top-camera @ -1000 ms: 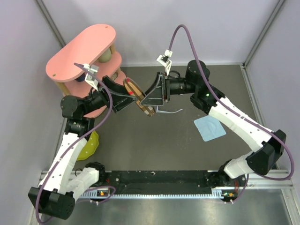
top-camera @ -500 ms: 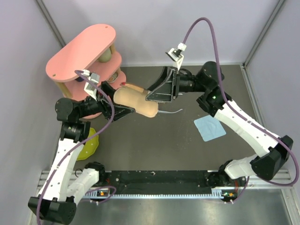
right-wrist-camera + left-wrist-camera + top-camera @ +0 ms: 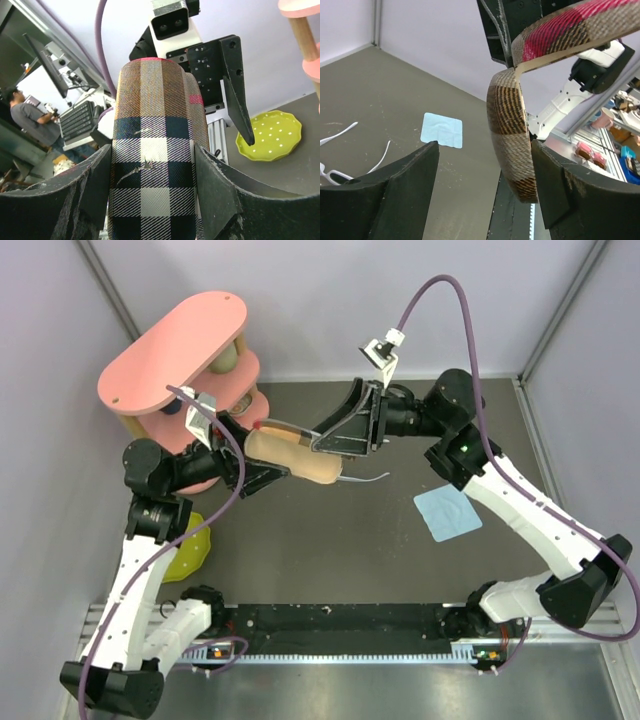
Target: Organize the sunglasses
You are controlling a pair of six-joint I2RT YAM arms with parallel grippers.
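**Plaid case held in the air, sunglasses lying beneath**

The right gripper [image 3: 152,150] is clamped on the plaid case [image 3: 295,455], with a finger pressed against each side. It holds the case up over the counter [image 3: 330,560], somewhat toward the far edge and left of the middle. The left wrist view shows the case's lid lifted away from its body.

The left gripper [image 3: 484,145] faces the case from the other end with its fingers spread wide. The case body sits in that gap, close to one finger, but the gap is broader than the case.

The sunglasses [image 3: 365,478] lie on the counter just beside the case's right end, near the middle, with their pale temple arms spread out. Neither gripper touches them.

A light blue cloth [image 3: 447,513] lies flat toward the right edge, well apart from the sunglasses. A yellow-green plate [image 3: 190,550] sits by the left edge, and a pink shelf [image 3: 175,350] stands in the far left corner.
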